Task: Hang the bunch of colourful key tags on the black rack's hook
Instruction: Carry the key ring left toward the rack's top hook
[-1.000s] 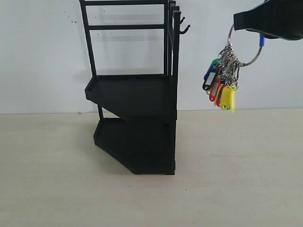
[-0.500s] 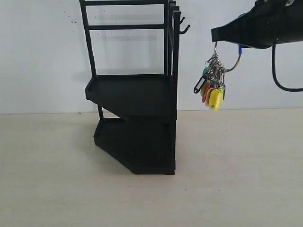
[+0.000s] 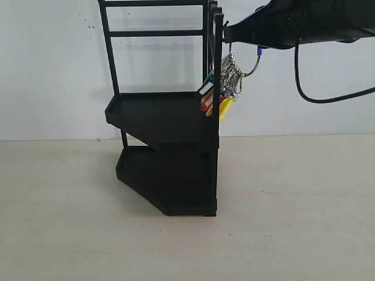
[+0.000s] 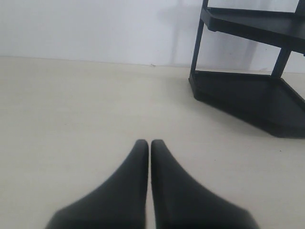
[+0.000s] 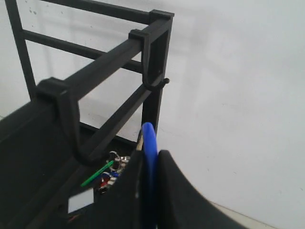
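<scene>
The colourful key tag bunch [image 3: 221, 88] hangs from my right gripper [image 3: 229, 33], which is shut on the bunch's blue-sleeved loop [image 5: 148, 157]. The tags dangle against the right upright of the black rack [image 3: 167, 117], just below its small hooks. In the right wrist view the loop stands between my fingers [image 5: 176, 191], beside a hook [image 5: 71, 129] on the rack's crossbar, and a second hook [image 5: 155, 83] sits further along. Some tags and rings [image 5: 107, 171] show below. My left gripper [image 4: 149, 143] is shut and holds nothing, low over the table.
The rack stands on a pale table [image 3: 293, 222] before a white wall [image 3: 53, 70]. A black cable [image 3: 316, 93] loops down from the right arm. In the left wrist view the rack's lower tray [image 4: 248, 95] lies ahead on the table.
My right gripper has carried the bunch leftward, from well right of the rack to its right upright by the hooks. The tags now swing against the rack.
</scene>
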{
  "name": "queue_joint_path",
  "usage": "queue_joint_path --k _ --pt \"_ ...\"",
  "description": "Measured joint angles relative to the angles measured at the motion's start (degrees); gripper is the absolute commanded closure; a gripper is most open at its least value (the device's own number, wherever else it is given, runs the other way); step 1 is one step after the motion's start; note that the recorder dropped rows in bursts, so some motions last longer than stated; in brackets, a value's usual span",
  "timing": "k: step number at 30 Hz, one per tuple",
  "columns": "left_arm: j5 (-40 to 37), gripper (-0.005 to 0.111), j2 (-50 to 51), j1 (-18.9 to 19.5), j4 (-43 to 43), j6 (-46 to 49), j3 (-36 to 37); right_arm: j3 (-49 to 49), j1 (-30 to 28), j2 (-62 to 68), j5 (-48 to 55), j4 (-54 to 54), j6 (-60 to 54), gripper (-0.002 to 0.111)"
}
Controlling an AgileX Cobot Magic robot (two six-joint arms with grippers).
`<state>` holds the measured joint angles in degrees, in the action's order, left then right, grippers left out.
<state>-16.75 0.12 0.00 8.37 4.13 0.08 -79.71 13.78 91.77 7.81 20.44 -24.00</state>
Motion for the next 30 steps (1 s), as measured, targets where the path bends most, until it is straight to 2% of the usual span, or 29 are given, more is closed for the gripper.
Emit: queue_joint_path --k 10,15,30 --pt "0.0 0.102 0.0 0.0 0.0 0.0 0.0 0.0 0.2 0.1 1.5 0.0 0.6 0.108" --pt "0.0 0.102 0.0 0.0 0.0 0.0 0.0 0.0 2.7 -0.5 1.7 0.0 0.0 0.108" --pt "0.0 0.102 0.0 0.0 0.0 0.0 0.0 -0.1 2.7 -1.1 4.5 -0.3 -1.0 0.108"
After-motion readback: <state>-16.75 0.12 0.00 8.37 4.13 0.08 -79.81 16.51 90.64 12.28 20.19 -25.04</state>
